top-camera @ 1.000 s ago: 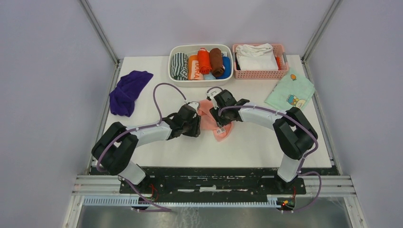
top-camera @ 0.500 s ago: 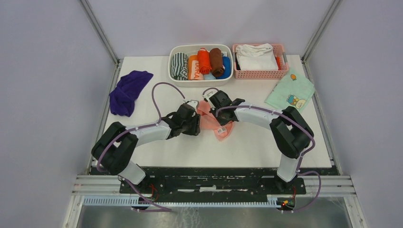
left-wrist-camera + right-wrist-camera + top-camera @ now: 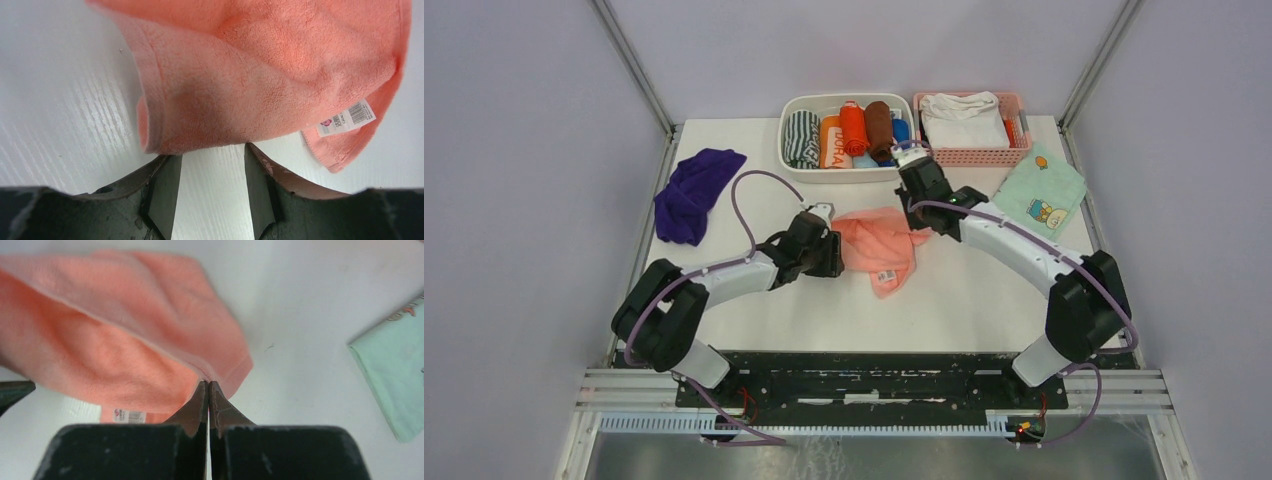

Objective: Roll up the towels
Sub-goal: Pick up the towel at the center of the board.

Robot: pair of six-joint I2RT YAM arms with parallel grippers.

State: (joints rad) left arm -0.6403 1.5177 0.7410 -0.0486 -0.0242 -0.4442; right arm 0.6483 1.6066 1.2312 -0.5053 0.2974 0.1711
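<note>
Tabletop (image 3: 984, 300) holds salmon towel (image 3: 879, 245), white bin (image 3: 844, 172), mint cloth (image 3: 1035, 192).

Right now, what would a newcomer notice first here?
The salmon-pink towel lies crumpled in the middle of the table, its corner pinched in the shut right claw. The left claw stands open at its left edge, and the purple towel lies bunched at the far left.

Bright, even light fills the top view, with faint shadows on the desk (image 3: 984, 290). Streaky glare marks the desk in the left wrist view. The pink towel (image 3: 100, 340) blurs in the right wrist view.
</note>
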